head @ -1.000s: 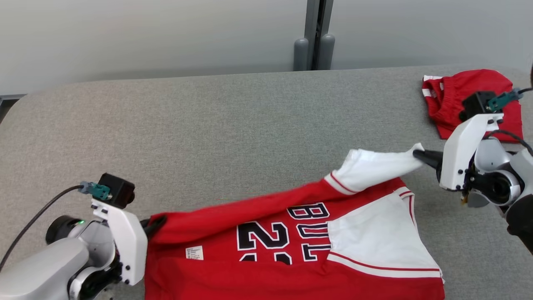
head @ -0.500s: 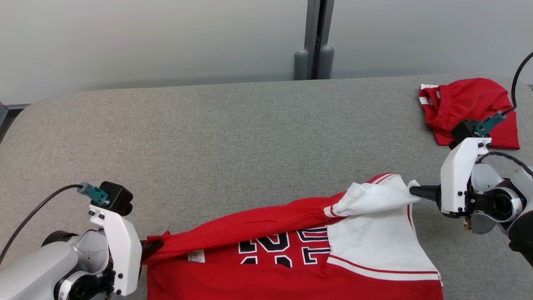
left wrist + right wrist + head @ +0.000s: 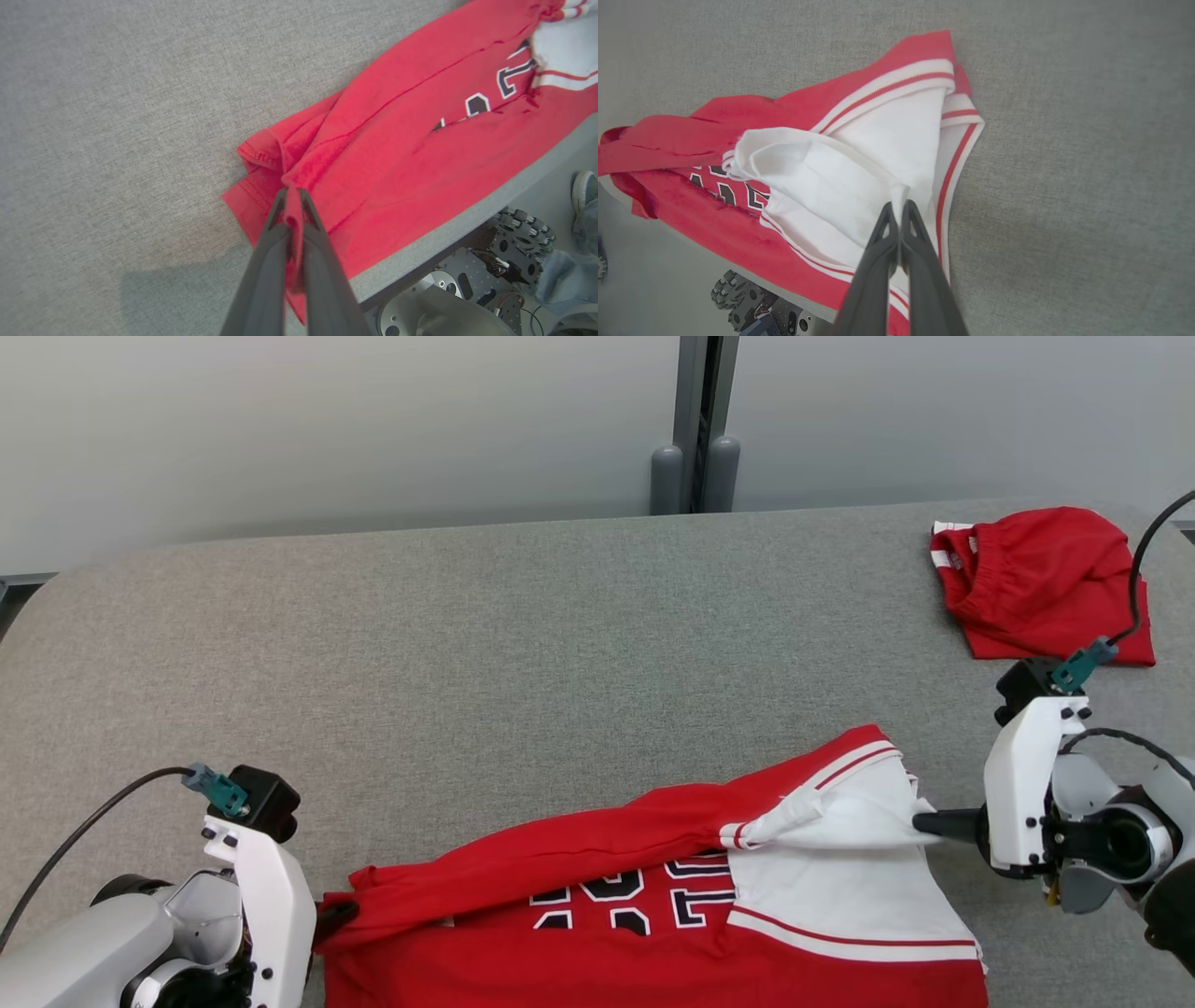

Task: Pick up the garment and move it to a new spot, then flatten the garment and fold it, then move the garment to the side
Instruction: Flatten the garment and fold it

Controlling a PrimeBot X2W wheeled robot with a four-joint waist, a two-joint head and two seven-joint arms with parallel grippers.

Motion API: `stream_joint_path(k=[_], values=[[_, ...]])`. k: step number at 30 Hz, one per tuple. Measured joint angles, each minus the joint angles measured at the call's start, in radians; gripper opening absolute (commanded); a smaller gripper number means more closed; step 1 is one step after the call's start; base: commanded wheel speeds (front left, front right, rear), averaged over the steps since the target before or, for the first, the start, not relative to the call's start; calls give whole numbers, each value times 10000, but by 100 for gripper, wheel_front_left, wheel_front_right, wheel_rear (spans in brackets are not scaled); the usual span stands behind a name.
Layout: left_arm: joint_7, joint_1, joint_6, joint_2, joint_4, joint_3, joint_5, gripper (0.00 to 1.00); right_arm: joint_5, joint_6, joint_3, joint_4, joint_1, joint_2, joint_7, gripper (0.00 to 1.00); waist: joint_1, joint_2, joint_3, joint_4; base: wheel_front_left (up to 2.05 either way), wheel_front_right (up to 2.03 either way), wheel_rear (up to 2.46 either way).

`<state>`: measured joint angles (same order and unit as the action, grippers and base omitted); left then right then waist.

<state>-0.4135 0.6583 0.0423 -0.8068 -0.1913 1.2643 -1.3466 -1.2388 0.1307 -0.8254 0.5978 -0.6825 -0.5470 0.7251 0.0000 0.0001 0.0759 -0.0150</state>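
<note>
**1. Jersey** (image 3: pixel 579 971). Red, with a white side panel trimmed in red-and-white stripe and dark, white-outlined lettering (partly under a fold, not readable). It lay on the worktop (image 3: pixel 467 644) between the two arms, with its near side reaching the worktop's near edge. A long red fold ran across its far side from one pair of fingers to the other.

**2. Left fingers** (image 3: pixel 338 913). Pressed together on the red hem at the jersey's left corner, with a strip of red cloth pinched between them. They sat low over the worktop.

**3. Right fingers** (image 3: pixel 934 821). Pressed together on a bunch of white cloth at the jersey's right end. The cloth was drawn into a loose cone toward the tips.

**4. Worktop.** Grey fabric covering, rounded at the far-left corner.

**5. Shorts** (image 3: pixel 1036 583). Red and crumpled, with white striped trim at the left end. They lay at the far right of the worktop, well apart from the jersey.

**6. Post** (image 3: pixel 686 420). Grey and upright, against a pale wall behind the worktop.

**7. Base** (image 3: pixel 518 233). Metal, with roller wheels, seen below the worktop's near edge in the left wrist view.

**8. Shoe** (image 3: pixel 584 186). A person's, on the floor beside the base.
</note>
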Motion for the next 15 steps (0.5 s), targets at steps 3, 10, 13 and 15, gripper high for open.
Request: stream_joint_path(k=[3, 10, 13, 15], values=[[-56, -21, 0, -6, 21, 2, -2, 0, 31, 0, 77, -155, 166, -27, 12, 0, 0, 0, -13, -9, 0, 0, 0], [-98, -195, -4, -15, 42, 25, -17, 100, 148, 0, 464, -746, 775, -146, -61, 100, 0, 0, -52, -31, 0, 0, 0], [-38, -239, 12, -23, 52, 10, -33, 100, 161, 0, 727, -1126, 1163, -219, -161, 100, 0, 0, -112, -12, 0, 0, 0], [73, -317, 35, -100, 132, -36, -33, 100, 159, 0, 851, -1373, 1450, -280, -171, 100, 0, 0, -154, 3, 0, 0, 0]])
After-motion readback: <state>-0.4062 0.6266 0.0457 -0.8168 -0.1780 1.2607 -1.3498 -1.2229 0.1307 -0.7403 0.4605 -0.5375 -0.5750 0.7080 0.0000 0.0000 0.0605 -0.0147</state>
